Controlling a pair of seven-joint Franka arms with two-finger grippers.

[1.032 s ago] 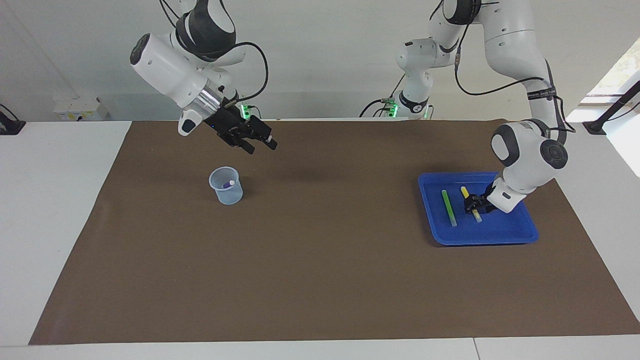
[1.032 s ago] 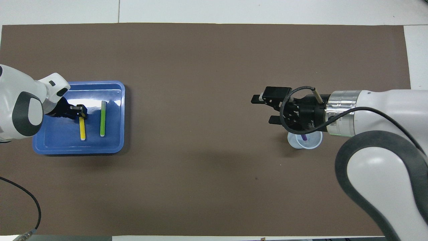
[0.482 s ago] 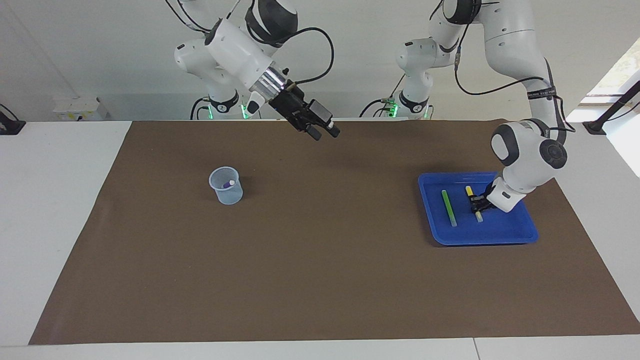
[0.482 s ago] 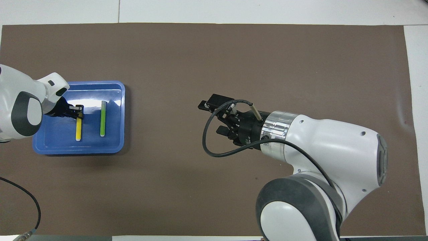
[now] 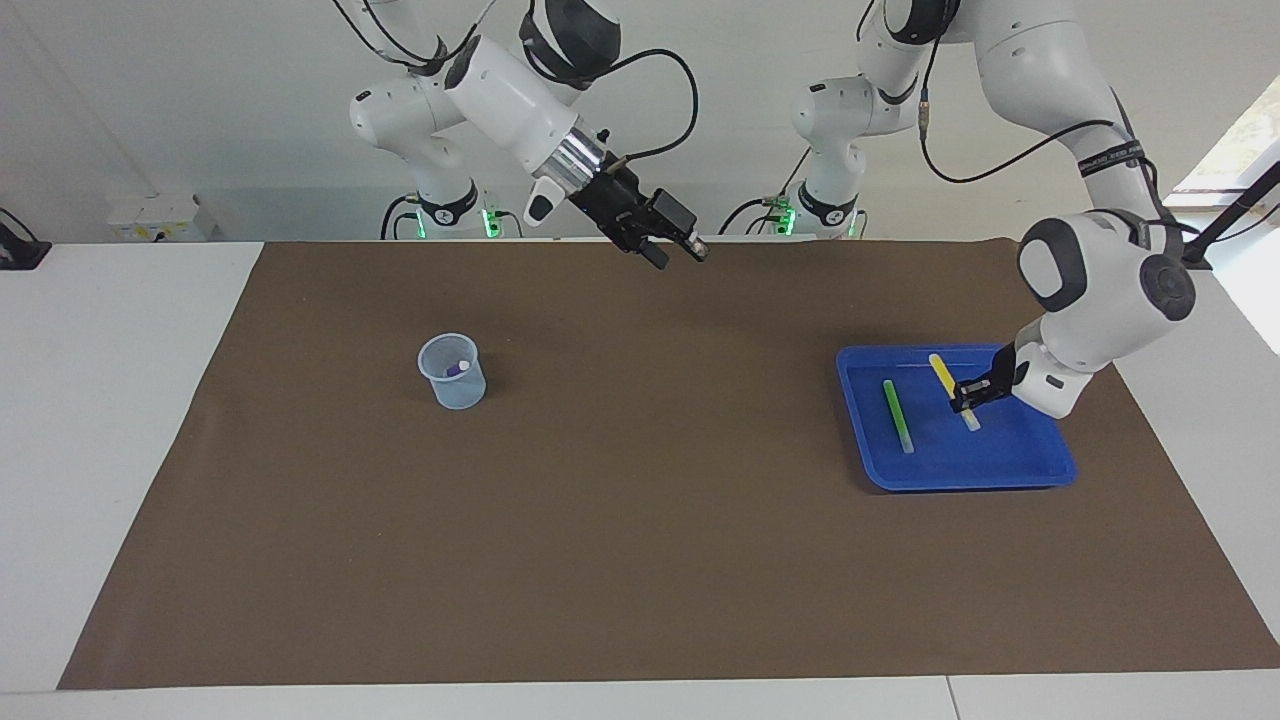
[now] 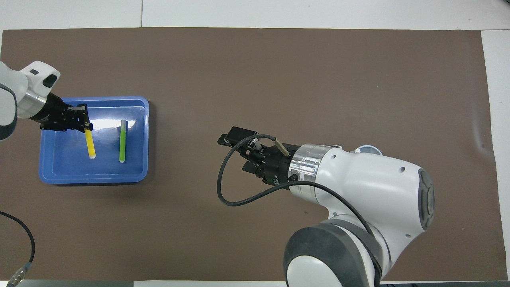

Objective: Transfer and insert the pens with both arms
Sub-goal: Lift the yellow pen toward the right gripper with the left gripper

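Left gripper (image 5: 968,397) over the blue tray (image 5: 1040,470), fingers clamped on the yellow pen (image 5: 954,391) near its middle. Pen is held roughly level; whether the tip touches the tray cannot be told. In the overhead view the same gripper (image 6: 83,121) sits at the tray's (image 6: 55,175) 11 o'clock corner, with the yellow pen (image 6: 90,142) running from it toward 6 o'clock.

Green pen (image 5: 897,415) lies flat in the tray, just beside the yellow one on the side toward the right arm; the two are apart and roughly parallel (image 6: 122,141).

Purple pen (image 5: 457,369) stands inside the clear cup (image 5: 453,372), on the brown mat (image 5: 640,560) toward the right arm's end.

Right gripper (image 5: 677,250) hangs in the air over the mat's middle, holding nothing, fingers spread apart (image 6: 235,153).
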